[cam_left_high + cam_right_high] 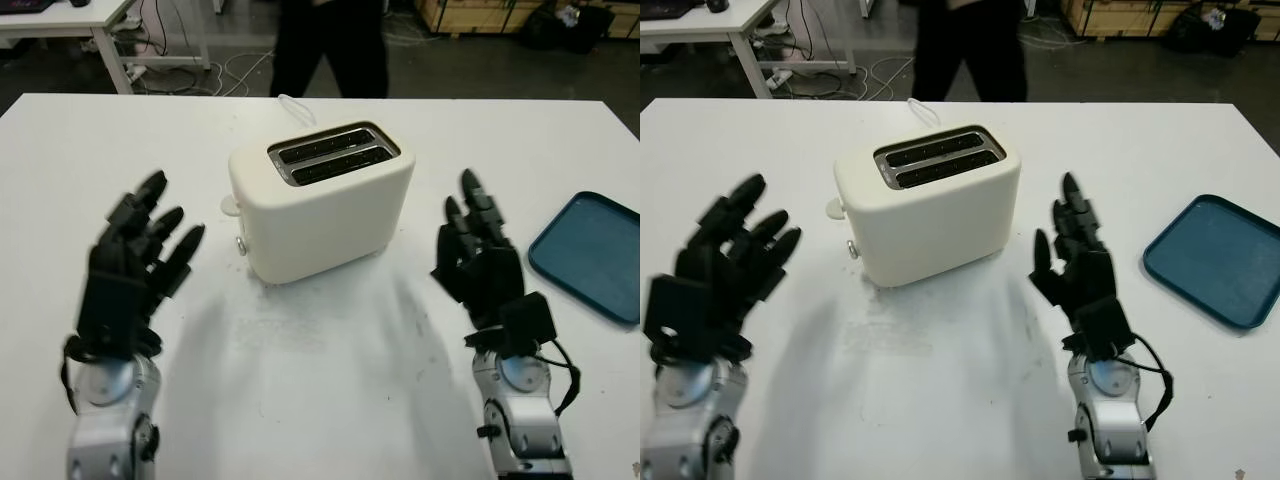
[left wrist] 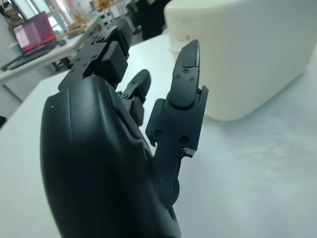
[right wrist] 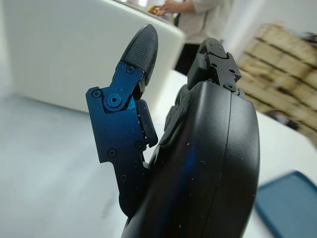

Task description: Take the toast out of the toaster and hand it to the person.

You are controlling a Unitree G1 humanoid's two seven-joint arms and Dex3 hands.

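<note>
Left eye view: toaster (image 1: 320, 200) sits between both empty, uncurled hands, slots running left-right; right hand (image 1: 482, 258) looks about as near as left hand (image 1: 135, 265)

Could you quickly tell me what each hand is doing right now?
Left hand: open, left of the toaster.
Right hand: open, right of it.

Cream two-slot toaster (image 1: 322, 200) stands upright mid-table, slots dark

Both hands — left hand (image 1: 135, 265), right hand (image 1: 480, 255) — are black, screw-studded shells on silver forearms; a black cable loops the right wrist.
</note>
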